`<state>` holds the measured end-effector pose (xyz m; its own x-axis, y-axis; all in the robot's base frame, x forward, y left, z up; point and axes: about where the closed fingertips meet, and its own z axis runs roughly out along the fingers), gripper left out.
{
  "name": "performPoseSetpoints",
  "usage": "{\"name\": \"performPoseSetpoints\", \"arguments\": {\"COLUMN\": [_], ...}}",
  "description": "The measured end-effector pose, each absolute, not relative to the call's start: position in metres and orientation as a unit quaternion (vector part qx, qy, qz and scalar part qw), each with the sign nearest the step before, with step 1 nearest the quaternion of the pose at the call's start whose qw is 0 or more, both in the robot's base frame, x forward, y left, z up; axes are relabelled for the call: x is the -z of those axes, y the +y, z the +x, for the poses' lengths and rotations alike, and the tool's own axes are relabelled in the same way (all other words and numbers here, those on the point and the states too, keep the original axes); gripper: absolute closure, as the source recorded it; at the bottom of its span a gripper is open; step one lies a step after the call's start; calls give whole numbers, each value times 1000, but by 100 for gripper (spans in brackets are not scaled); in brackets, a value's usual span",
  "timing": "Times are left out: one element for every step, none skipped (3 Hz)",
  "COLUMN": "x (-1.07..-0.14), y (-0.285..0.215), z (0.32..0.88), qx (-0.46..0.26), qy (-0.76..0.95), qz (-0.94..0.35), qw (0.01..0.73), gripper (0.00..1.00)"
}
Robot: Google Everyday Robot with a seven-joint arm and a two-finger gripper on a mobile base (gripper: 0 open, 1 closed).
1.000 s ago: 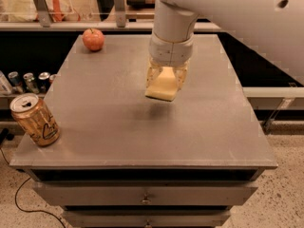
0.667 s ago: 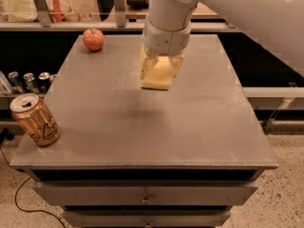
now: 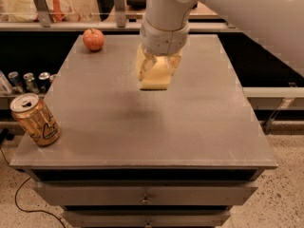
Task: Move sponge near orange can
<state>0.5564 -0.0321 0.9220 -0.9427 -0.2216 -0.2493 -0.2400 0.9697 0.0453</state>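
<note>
Pale yellow soft foam sponge (image 3: 155, 81) is held aloft above the grey metal surface (image 3: 190, 127), clenched in the fingers of the cream two-finger gripper (image 3: 159, 66). It looks light and squashy, and is apparently pinched at the waist. The orange-gold aluminium can (image 3: 35, 121) is seen well apart, front-left.

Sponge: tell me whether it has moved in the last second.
Yes. Held in the hand above the table, the sponge has shifted slightly toward the apple, which stayed put.
</note>
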Motion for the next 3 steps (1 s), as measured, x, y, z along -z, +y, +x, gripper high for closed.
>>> {"name": "performPoseSetpoints", "arguments": {"x": [-932, -935, -931], "y": [-2, 32, 67], "z": [531, 497, 473], "qx": [-36, -21, 0], "qy": [974, 960, 947], "qz": [-180, -242, -290], "qw": [136, 142, 141], "gripper": [100, 100, 100]}}
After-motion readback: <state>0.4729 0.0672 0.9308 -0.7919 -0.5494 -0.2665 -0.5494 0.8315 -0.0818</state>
